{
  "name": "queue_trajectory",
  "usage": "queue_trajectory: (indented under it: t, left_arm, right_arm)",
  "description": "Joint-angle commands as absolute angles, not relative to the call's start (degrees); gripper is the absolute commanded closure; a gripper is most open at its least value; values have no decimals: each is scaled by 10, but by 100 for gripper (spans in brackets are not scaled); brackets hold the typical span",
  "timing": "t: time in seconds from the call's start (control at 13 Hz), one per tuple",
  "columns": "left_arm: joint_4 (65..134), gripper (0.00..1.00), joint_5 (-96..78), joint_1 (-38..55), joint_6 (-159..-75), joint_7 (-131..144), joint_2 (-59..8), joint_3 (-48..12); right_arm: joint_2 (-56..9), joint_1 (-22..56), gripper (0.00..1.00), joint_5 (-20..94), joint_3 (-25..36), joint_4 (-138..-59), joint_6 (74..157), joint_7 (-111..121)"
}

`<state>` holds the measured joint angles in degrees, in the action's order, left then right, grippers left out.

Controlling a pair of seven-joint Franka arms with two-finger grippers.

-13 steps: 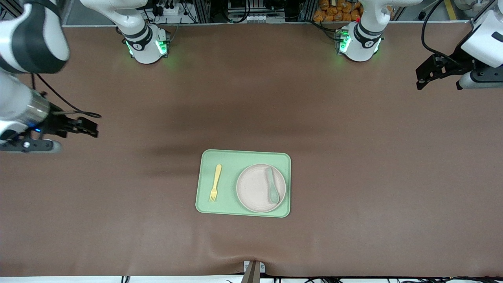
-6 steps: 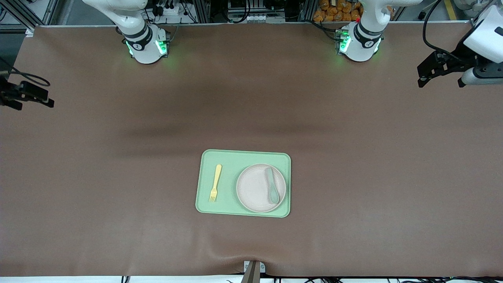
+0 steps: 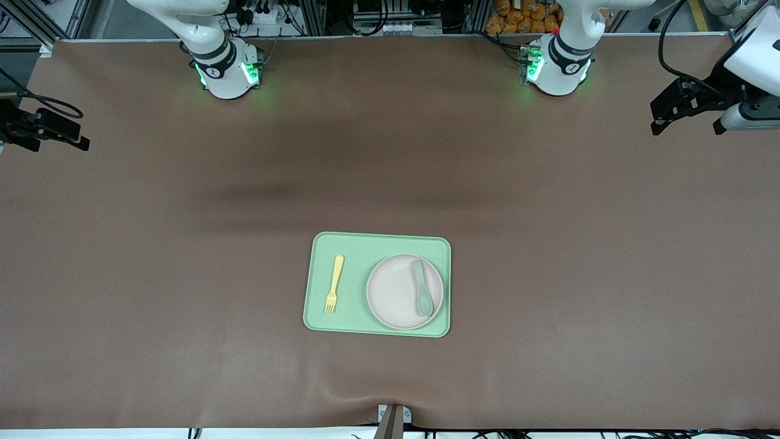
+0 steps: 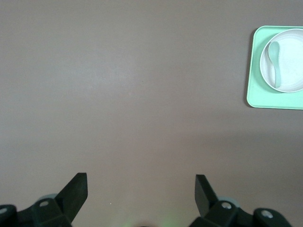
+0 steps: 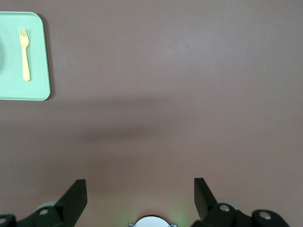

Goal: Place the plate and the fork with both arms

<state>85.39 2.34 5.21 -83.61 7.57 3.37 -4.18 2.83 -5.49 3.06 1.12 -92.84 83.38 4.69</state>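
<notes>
The pale beige-pink plate (image 3: 399, 296) lies on the light green tray (image 3: 359, 244), at the tray's end toward the left arm. A grey-green spoon (image 3: 421, 288) rests on the plate. The yellow fork (image 3: 334, 283) lies on the tray's other end, beside the plate. The plate (image 4: 289, 66) shows in the left wrist view and the fork (image 5: 24, 53) in the right wrist view. My left gripper (image 3: 661, 119) is open and empty over the table's left-arm end. My right gripper (image 3: 61, 135) is open and empty over the table's right-arm end. Both are well apart from the tray.
The brown table mat (image 3: 183, 274) surrounds the tray. The two arm bases (image 3: 225, 67) with green lights stand along the table's edge farthest from the front camera. A small metal bracket (image 3: 393, 417) sits at the edge nearest that camera.
My right arm has swung away from the table's middle toward its own end and now holds there. My left gripper has stayed nearly still. Tray, plate, fork and spoon have not moved.
</notes>
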Motion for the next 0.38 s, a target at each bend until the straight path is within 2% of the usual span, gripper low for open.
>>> queue_trajectory:
  t: [0.0, 0.31]
  left_arm:
    - [850, 0, 4, 47, -817, 65, 44, -41]
    - [849, 0, -22, 37, -806, 68, 44, -40]
  right_arm:
    - [35, -53, 0, 24, 12, -924, 821, 34]
    - [35, -53, 0, 24, 12, -920, 818, 33]
